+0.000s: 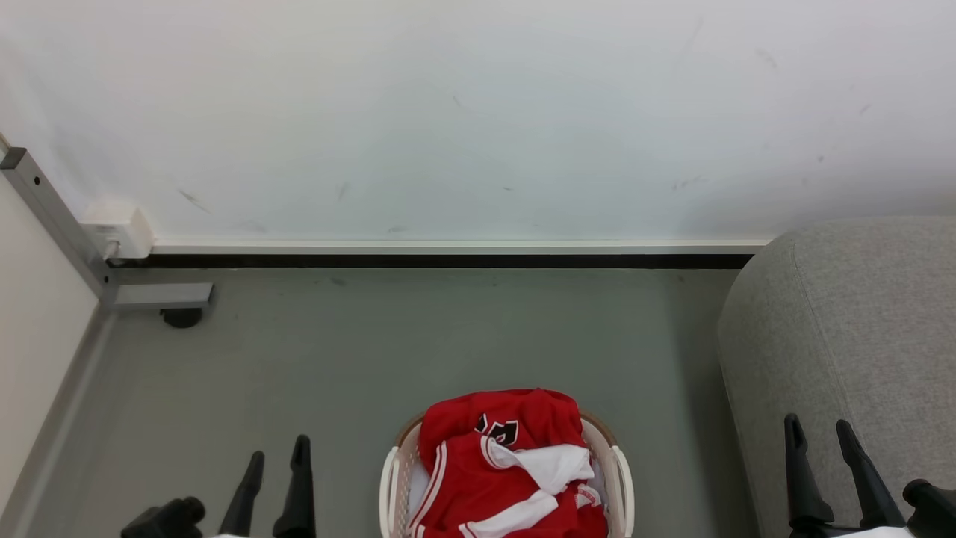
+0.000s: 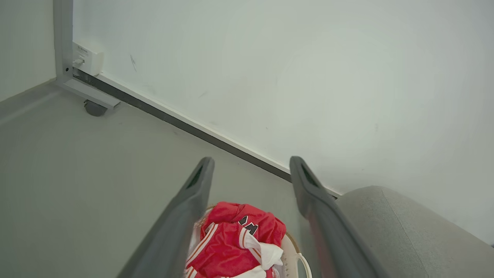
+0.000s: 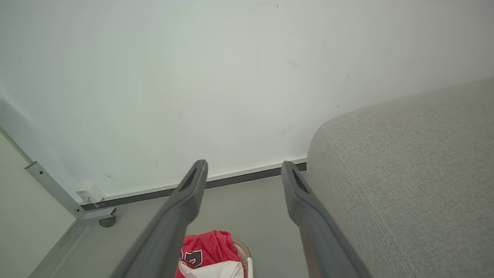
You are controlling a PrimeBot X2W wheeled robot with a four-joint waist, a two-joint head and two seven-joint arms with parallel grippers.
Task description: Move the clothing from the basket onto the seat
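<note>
1. Seeing the clothing (image 1: 508, 463) heaped in the basket (image 1: 390, 478) on the floor (image 1: 448, 336), with the seat (image 1: 859, 321) to its right.
2. My left fingers (image 1: 299, 486) and right fingers (image 1: 799, 463) are spread and empty; I judge the left nearer.

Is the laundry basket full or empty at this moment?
Full: red garments with white trim are heaped above the rim of the laundry basket, with a white cloth lying on top of them.
</note>
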